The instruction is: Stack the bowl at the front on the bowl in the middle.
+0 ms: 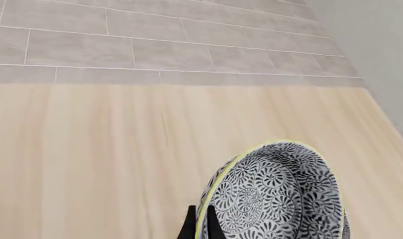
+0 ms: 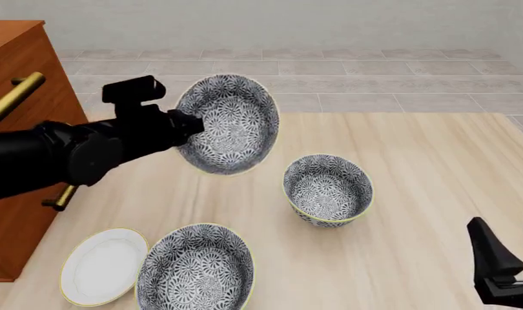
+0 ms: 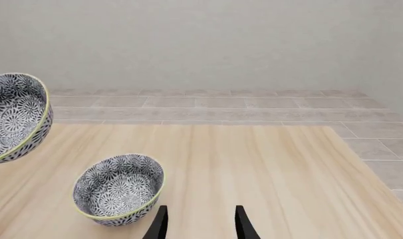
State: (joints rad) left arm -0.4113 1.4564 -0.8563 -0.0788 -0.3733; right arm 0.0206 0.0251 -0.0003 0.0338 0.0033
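Table (image 2: pixel 434 148) of pale wood, w/ a brown cabinet (image 2: pixel 20 51) at its left edge. Held bowl (image 2: pixel 230 124) was up in the air over the far-left part of the table, tipped on its side so the patterned inside faced the front cam. Nearest bowl (image 2: pixel 195 270) sat upright at the near edge, just beside a white plate (image 2: pixel 102 265) on its left; can't tell if they touched. Middle bowl (image 2: pixel 328 189) stood upright on the table approx. center, well apart from the held bowl and lower in view.

L gripper (image 2: pixel 192 124) was pinched onto the held bowl's yellow rim; in the left wrist view, dark fingers (image 1: pixel 188 226) sat either side of the rim. R gripper (image 3: pixel 200 213) was at the near right, fingers spread w/ nothing between them.
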